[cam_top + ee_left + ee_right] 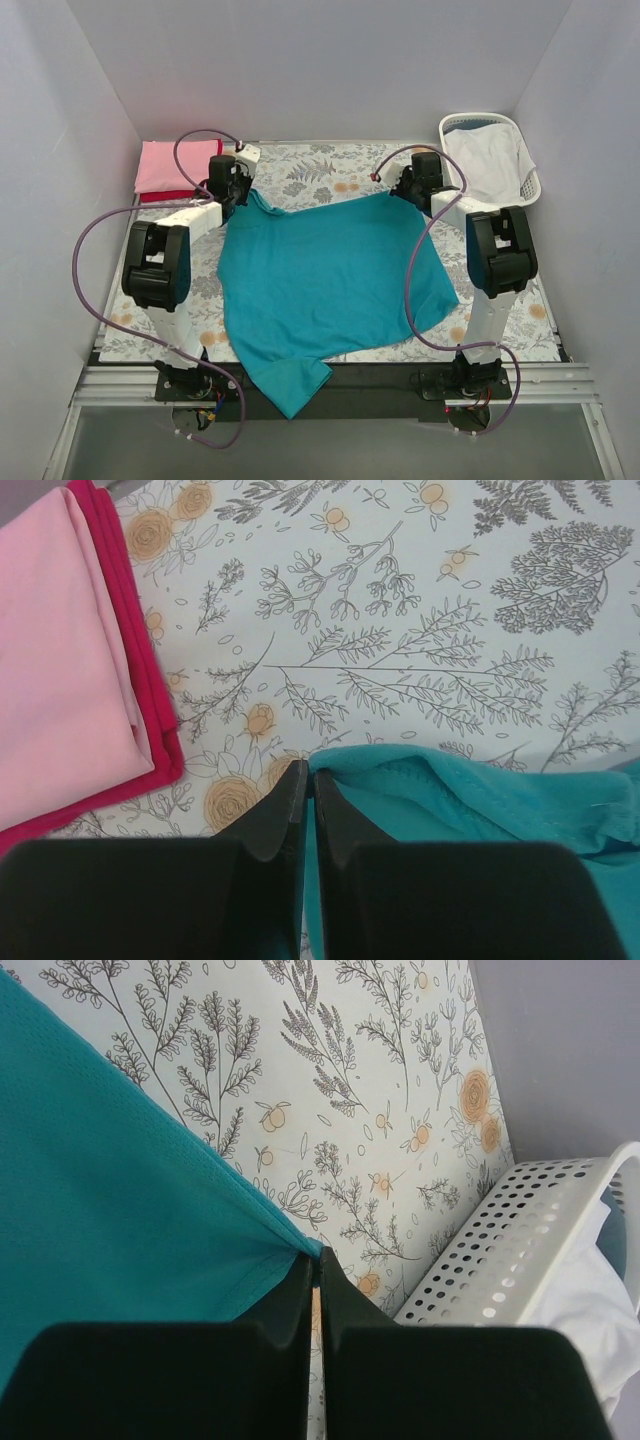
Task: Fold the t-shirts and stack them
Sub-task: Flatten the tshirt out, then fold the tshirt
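Observation:
A teal-blue t-shirt [325, 280] lies spread across the middle of the flowered table, its near end hanging over the front edge. My left gripper [243, 192] is shut on its far left corner [400, 780], and my right gripper [400, 186] is shut on its far right corner [150, 1200]. In both wrist views teal cloth is pinched between the black fingertips. A folded light pink t-shirt [165, 165] rests on a folded red t-shirt [165, 196] at the far left of the table; from the left wrist the pink t-shirt [60, 670] and red t-shirt [140, 650] lie left of my fingers.
A white perforated laundry basket [528, 170] holding white cloth stands at the far right corner, close to my right gripper; its wall [500, 1260] shows in the right wrist view. Grey walls close in the table on three sides. Purple cables loop from both arms.

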`<state>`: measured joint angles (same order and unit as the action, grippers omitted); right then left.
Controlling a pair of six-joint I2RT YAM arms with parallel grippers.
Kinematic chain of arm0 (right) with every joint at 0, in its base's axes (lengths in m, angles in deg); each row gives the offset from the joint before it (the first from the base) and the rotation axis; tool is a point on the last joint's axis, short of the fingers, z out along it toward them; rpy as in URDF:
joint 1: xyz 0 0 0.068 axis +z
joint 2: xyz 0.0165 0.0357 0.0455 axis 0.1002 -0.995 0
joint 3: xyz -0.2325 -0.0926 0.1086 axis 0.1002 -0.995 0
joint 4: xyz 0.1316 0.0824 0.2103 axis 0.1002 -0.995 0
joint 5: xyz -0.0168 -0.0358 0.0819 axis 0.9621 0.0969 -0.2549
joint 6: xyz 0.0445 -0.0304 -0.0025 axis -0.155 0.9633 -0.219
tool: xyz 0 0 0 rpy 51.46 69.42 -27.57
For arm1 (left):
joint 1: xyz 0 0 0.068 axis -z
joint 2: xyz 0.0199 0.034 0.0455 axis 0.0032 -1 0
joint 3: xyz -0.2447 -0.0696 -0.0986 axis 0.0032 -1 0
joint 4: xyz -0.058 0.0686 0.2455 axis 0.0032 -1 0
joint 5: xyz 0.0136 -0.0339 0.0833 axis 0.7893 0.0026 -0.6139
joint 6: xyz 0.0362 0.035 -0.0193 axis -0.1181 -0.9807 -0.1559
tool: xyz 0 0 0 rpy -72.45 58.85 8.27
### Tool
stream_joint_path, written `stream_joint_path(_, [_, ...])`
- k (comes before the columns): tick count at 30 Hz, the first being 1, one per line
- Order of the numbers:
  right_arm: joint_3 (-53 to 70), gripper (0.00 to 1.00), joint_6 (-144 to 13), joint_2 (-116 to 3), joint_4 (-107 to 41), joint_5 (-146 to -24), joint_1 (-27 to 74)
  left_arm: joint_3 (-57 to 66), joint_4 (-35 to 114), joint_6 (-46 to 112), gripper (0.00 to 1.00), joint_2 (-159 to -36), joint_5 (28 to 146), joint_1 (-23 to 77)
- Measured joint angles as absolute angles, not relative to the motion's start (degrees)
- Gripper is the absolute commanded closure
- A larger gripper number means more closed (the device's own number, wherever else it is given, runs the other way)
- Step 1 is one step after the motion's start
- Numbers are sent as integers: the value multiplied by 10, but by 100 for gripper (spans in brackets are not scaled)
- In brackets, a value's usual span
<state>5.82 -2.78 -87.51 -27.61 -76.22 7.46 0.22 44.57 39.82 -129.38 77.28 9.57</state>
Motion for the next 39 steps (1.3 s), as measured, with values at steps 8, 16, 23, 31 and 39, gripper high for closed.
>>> stream_joint_path(8, [57, 99, -28, -874, -278, -793, 59, 2, 305, 451, 100, -1194, 791, 101])
stream_joint_path(16, [43, 99, -27, -847, -285, -822, 51, -28, 205, 512, 100, -1112, 797, 117])
stream_joint_path(23, [23, 99, -23, -819, -291, -840, 49, -43, 113, 545, 100, -1063, 806, 132])
stream_joint_path(31, [-14, 99, -9, -776, -295, -853, 40, -45, 33, 567, 100, -1013, 822, 142])
stream_joint_path(39, [-45, 99, 11, -752, -296, -864, 29, -62, -37, 578, 100, -979, 840, 152])
